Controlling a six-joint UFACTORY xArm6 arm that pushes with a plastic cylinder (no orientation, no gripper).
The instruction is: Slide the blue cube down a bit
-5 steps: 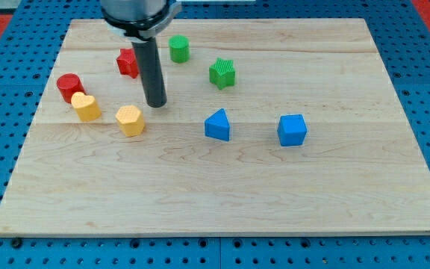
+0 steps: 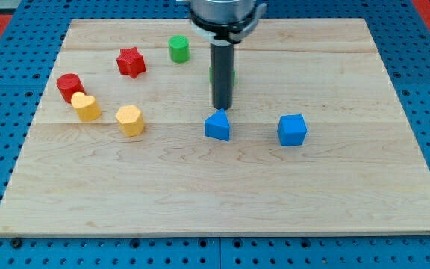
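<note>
The blue cube [image 2: 292, 129] sits on the wooden board [image 2: 334, 194], right of the view's centre. My tip [image 2: 222, 109] is at the end of the dark rod, just above the blue triangular block [image 2: 217, 125] and almost touching its top. The tip is well to the left of the blue cube and slightly higher in the view, apart from it.
A green star block [image 2: 234, 72] is mostly hidden behind the rod. A green cylinder [image 2: 178, 48] and red star [image 2: 131, 62] are near the top. A red cylinder [image 2: 69, 86], yellow heart [image 2: 86, 107] and yellow hexagonal block [image 2: 130, 119] are at the left.
The rod has moved to the right, from beside the red star to just above the blue triangular block. No block has moved.
</note>
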